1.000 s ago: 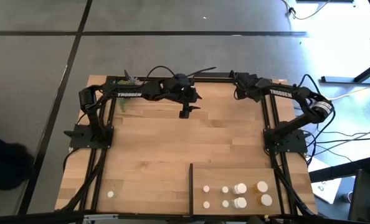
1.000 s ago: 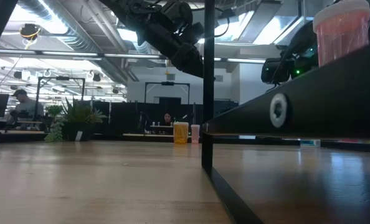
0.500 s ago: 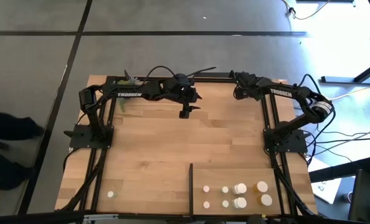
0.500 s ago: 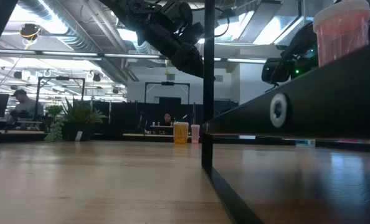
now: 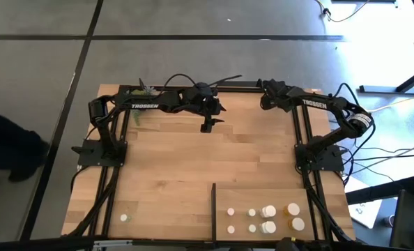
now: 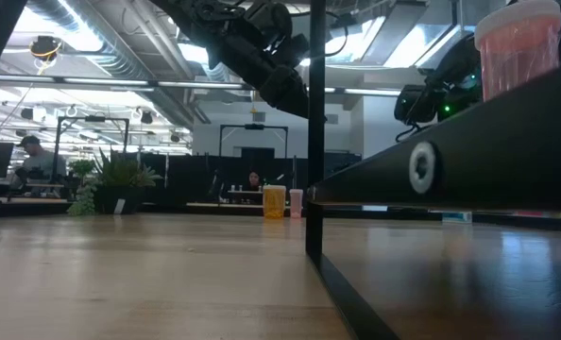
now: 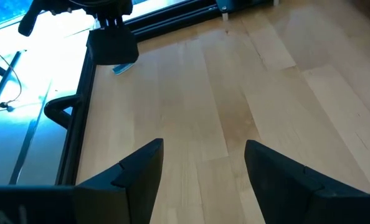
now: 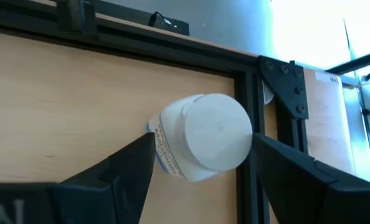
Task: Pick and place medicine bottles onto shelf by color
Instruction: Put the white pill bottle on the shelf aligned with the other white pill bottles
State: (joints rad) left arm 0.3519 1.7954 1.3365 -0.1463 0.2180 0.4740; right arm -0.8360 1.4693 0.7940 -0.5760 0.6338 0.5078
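I have the right gripper (image 8: pixel 200 168) at the far right corner of the table (image 5: pixel 165 167), well away from the shelf (image 5: pixel 280 199), and its fingers (image 8: pixel 119 177) are closed on a white bottle (image 8: pixel 200 143); in the right wrist view the cap faces the camera and the bottle sits between the two fingers, touching both. The left gripper (image 5: pixel 206 127) hangs over the far middle of the table, also well away from the shelf, with its fingers (image 7: pixel 138 174) parted and nothing between them, only bare wood below in the left wrist view. On the shelf, at the near right of the table, I count white bottles (image 5: pixel 268 210) in rows and two orange bottles (image 5: pixel 291 208) toward the shelf's right edge. One more small bottle (image 5: pixel 123 217) stands alone near the table's near left corner, well apart from the shelf. A small plant (image 5: pixel 143 90) sits at the far left edge, beside the left arm.
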